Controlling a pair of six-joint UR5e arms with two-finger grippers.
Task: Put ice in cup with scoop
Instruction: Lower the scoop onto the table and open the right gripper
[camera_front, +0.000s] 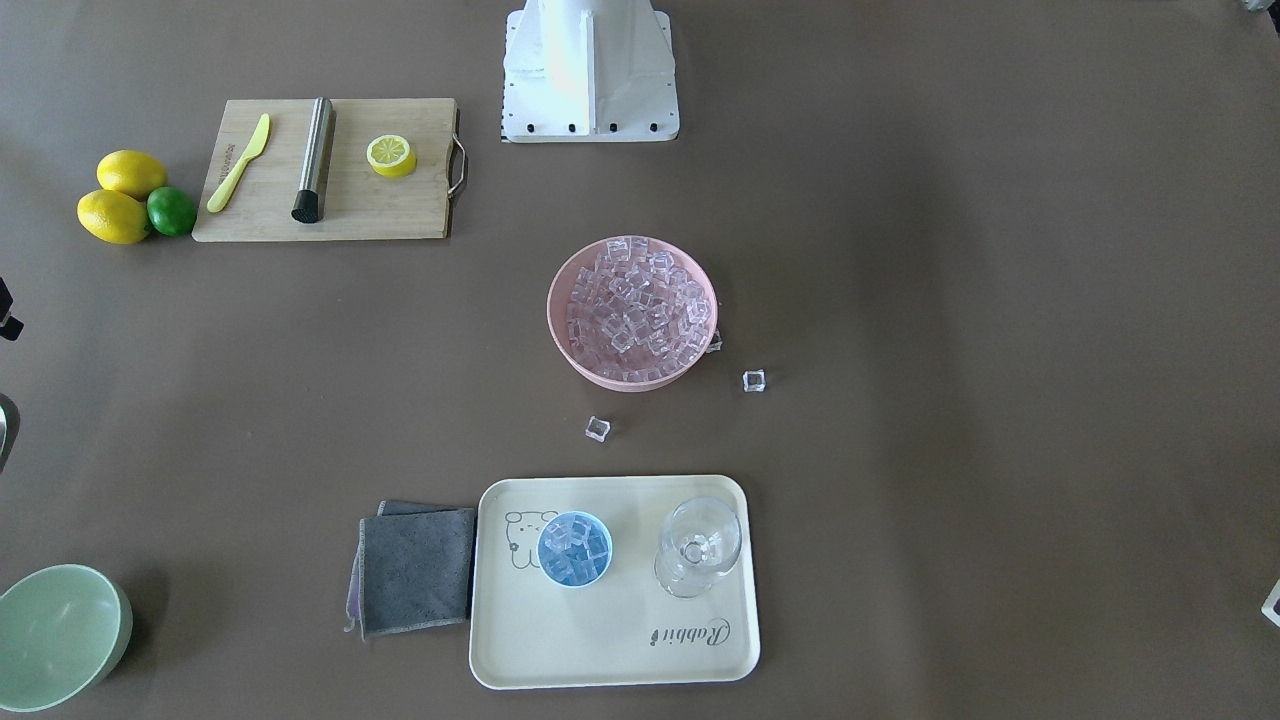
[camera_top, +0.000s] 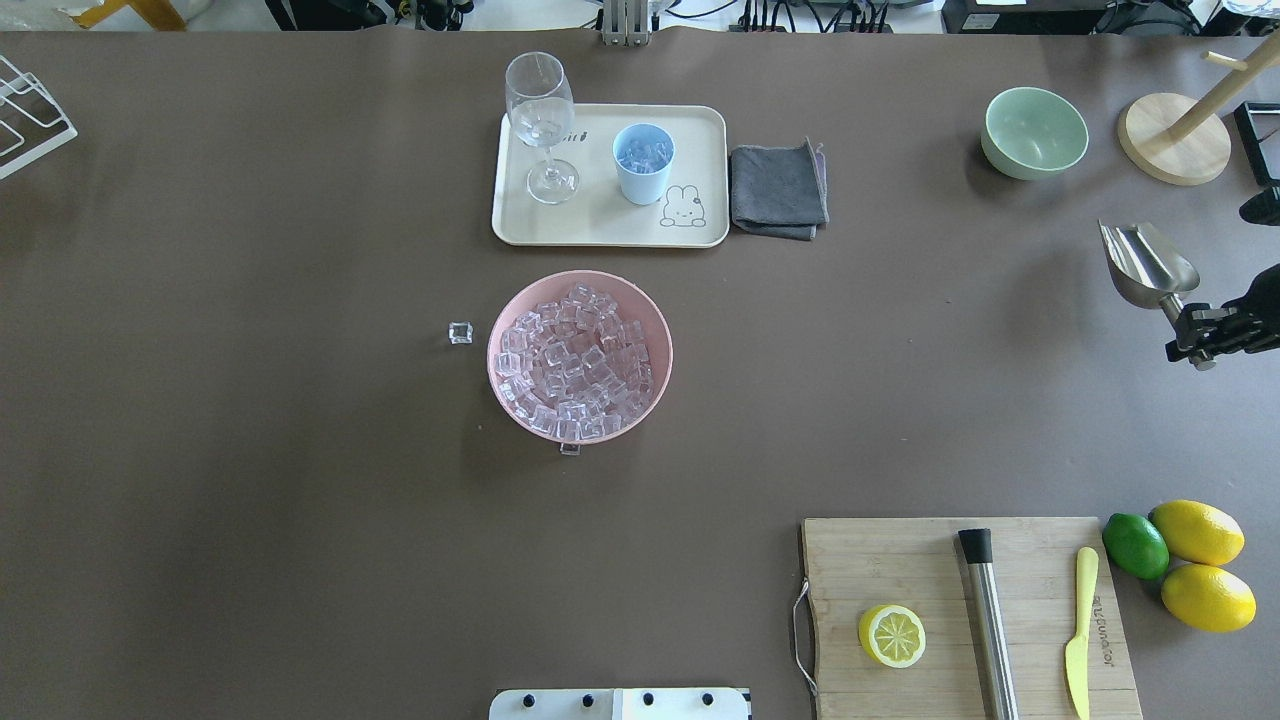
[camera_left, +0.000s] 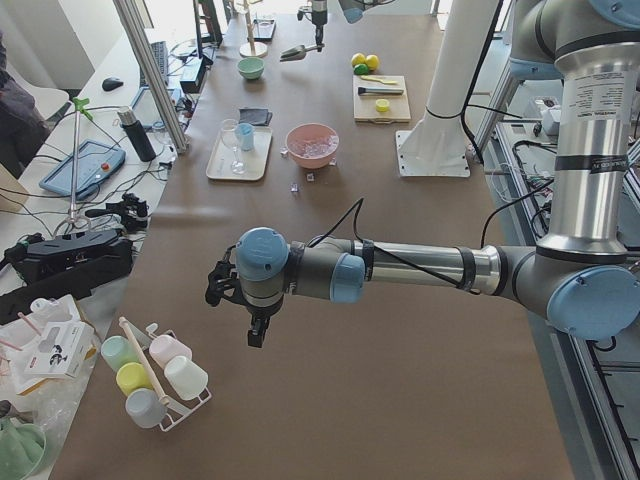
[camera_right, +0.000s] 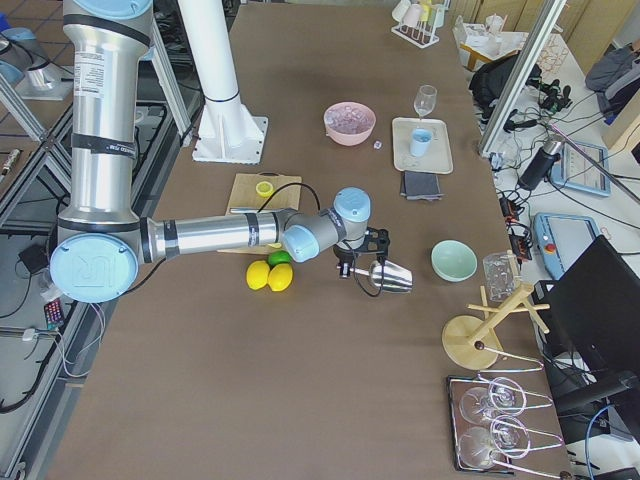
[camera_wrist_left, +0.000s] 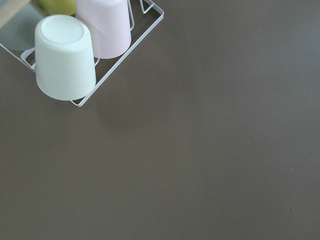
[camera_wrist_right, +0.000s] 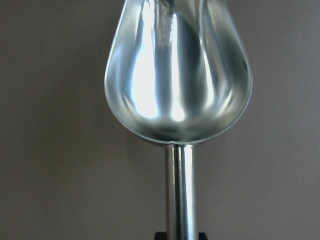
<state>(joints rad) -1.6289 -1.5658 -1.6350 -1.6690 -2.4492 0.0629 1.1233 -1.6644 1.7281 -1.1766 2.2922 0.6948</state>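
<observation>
My right gripper (camera_top: 1193, 336) is shut on the handle of the shiny steel scoop (camera_top: 1146, 264), held above the table near its right edge. The scoop's bowl (camera_wrist_right: 177, 75) is empty in the right wrist view. The light-blue cup (camera_top: 642, 162) stands on the cream tray (camera_top: 520, 228) with several ice cubes in it. More ice (camera_top: 575, 360) fills the pink bowl (camera_top: 655, 320) at mid-table. Loose cubes lie beside the bowl (camera_top: 460, 333) (camera_front: 597, 428). My left gripper (camera_left: 250, 312) hangs far off at the table's left end; it is wide open.
A clear stemmed glass (camera_top: 541, 115) stands on the tray beside the cup. A grey cloth (camera_top: 778, 190), a green bowl (camera_top: 1034, 130) and a wooden stand (camera_top: 1175, 150) lie at the back right. A cutting board (camera_top: 900, 570) with rod, knife and lemon half is near right. A cup rack (camera_wrist_left: 65, 55) sits below the left wrist.
</observation>
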